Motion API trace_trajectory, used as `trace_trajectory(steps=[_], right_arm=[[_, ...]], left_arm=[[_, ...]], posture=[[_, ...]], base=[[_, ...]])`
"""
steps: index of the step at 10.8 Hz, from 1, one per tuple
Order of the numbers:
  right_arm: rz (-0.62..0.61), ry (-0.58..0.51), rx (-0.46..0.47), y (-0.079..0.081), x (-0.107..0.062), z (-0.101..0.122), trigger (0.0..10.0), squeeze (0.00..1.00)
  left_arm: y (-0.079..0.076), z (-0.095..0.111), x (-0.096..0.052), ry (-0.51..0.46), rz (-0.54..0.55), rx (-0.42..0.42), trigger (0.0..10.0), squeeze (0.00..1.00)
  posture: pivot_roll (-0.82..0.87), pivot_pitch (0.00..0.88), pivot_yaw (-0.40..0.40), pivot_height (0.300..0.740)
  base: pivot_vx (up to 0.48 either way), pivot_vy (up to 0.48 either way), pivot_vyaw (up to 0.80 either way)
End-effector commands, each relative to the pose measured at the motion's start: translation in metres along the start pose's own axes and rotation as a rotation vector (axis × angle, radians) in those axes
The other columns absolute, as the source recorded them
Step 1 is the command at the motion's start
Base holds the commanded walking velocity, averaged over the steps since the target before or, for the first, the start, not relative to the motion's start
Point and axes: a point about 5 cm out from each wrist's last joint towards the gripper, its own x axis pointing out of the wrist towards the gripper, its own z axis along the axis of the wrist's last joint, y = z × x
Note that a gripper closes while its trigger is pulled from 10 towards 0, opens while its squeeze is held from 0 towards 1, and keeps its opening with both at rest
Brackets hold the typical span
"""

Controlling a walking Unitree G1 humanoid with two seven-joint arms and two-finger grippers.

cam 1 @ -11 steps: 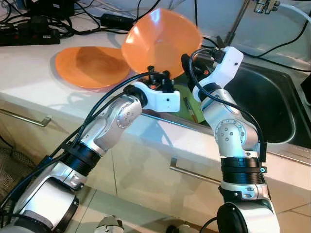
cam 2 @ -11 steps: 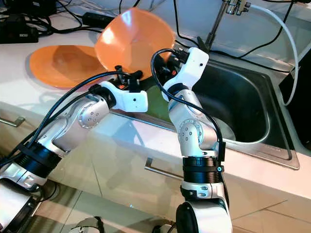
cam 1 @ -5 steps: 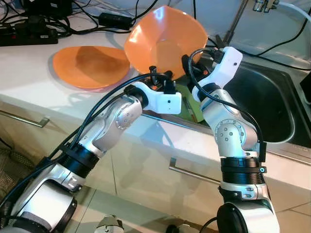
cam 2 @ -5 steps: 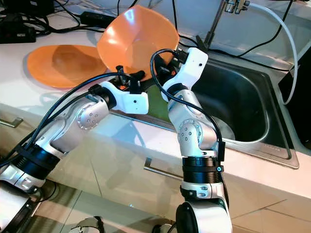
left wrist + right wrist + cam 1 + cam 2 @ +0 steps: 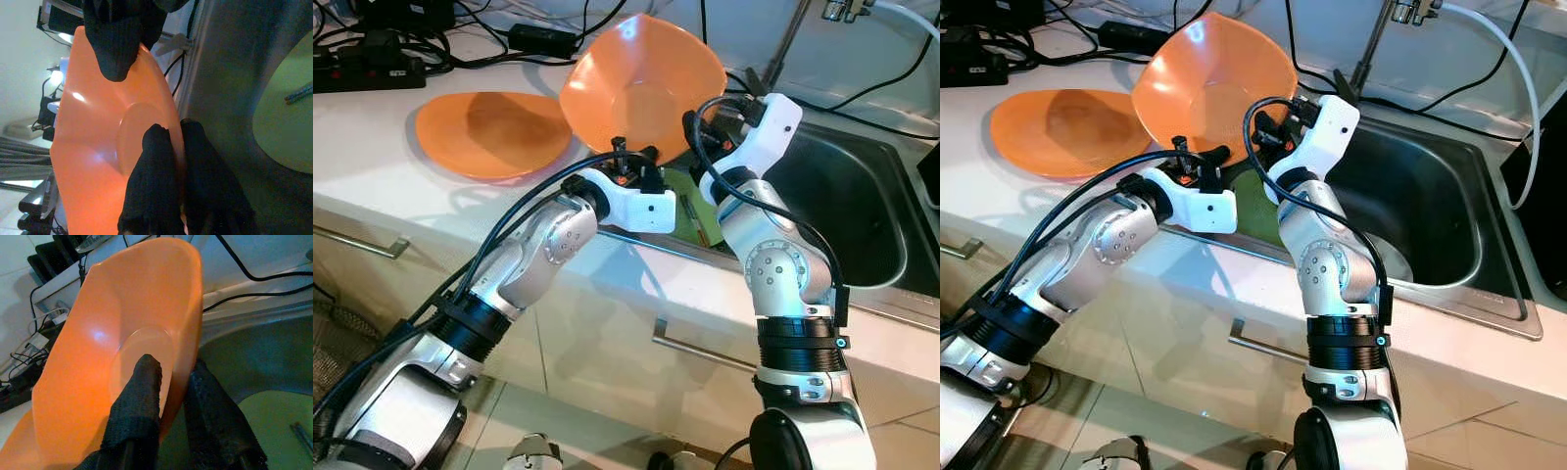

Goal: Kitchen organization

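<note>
Since a second ago the orange bowl has hardly moved, while the second orange bowl has stayed flat on the counter. The held bowl now stands almost on edge in the air, its hollow facing the camera, over the seam where the counter meets the steel sink. Both grippers grasp its lower rim, at about six o'clock on the bowl. The left gripper pinches the rim, one black finger inside the hollow and one behind the wall. The right gripper pinches the same rim just beside it, likewise with a finger on either side of the wall. At nine o'clock from the held bowl lies the second bowl, near but apart. At four o'clock, low in the sink basin, is a green mat or board with a thin utensil on it. At about ten o'clock, black cables and a power strip line the back of the counter, and the tap pipe rises at one o'clock. The likely risk: two narrow holds set close together on a smooth, steeply tilted rim could let the bowl pivot or slip, dropping it into the sink or against the other bowl.
</note>
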Motion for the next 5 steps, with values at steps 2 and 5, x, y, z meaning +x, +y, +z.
trace_trajectory(steps=[2,5], right_arm=[[-0.029,0.026,-0.022,-0.0061,-0.0019,-0.0064,0.0,0.0],[-0.023,0.033,-0.024,-0.0048,-0.0029,-0.0088,0.0,0.0]], left_arm=[[0.0191,0.0077,-0.0004,-0.039,0.083,0.046,10.0,0.0],[0.0215,0.0084,-0.0008,-0.04,0.11,0.058,10.0,0.0]], posture=[[0.06,0.074,-0.123,0.74],[0.06,0.06,-0.125,0.74]], base=[[0.0,0.0,0.0],[0.0,0.0,0.0]])
